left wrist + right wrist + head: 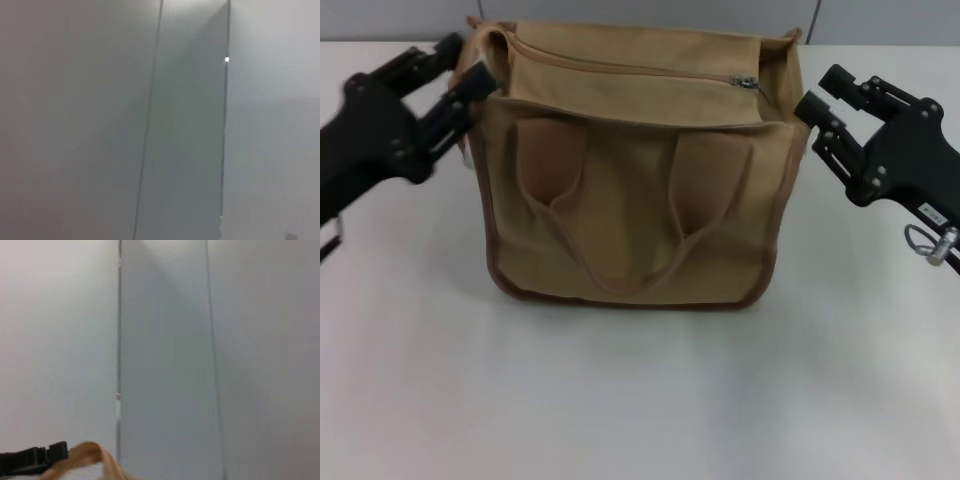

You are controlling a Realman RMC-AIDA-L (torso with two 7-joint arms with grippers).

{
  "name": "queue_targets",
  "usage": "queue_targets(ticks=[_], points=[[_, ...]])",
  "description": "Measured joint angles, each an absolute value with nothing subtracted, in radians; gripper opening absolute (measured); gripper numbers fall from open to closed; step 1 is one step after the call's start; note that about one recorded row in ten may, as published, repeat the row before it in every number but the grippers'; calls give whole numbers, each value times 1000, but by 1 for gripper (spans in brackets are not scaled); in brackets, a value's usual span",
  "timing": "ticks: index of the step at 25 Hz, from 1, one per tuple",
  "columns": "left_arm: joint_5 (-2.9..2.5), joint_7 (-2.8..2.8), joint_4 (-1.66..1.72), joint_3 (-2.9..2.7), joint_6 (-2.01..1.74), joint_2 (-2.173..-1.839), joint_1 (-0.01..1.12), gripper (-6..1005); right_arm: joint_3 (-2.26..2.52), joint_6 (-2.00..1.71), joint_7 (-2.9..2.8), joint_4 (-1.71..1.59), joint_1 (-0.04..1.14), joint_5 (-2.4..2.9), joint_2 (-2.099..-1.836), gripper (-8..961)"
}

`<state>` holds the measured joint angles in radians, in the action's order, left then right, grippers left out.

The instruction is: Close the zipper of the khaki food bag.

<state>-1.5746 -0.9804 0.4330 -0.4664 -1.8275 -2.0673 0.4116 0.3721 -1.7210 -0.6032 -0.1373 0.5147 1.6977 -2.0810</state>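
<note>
The tabletop [620, 400] carries the khaki food bag [630, 210] at center. Left claw [470, 72], released, touches its 10 o'clock corner; right claw [820, 105], released, flanks 2 o'clock. The zipper [745, 82] pull is small: a misaligned pinch risks dragging the bag.

Khaki food bag [630, 200]: boxy tan canvas with brown piping, upright on the white table, one looped handle hanging down the front face. Zipper [640, 72] along the top, small silver pull tab [745, 82] near the right end.
</note>
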Motion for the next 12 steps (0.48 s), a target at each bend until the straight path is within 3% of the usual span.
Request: queue_targets(ticks=[9, 12], points=[[-1589, -1091, 656, -493, -1973, -2058, 279, 510, 481, -1823, -769, -256, 481, 1700, -2081, 574], [-1601, -1073, 678, -558, -1982, -2057, 234, 614, 547, -1829, -802, -285, 471, 1700, -2081, 600]])
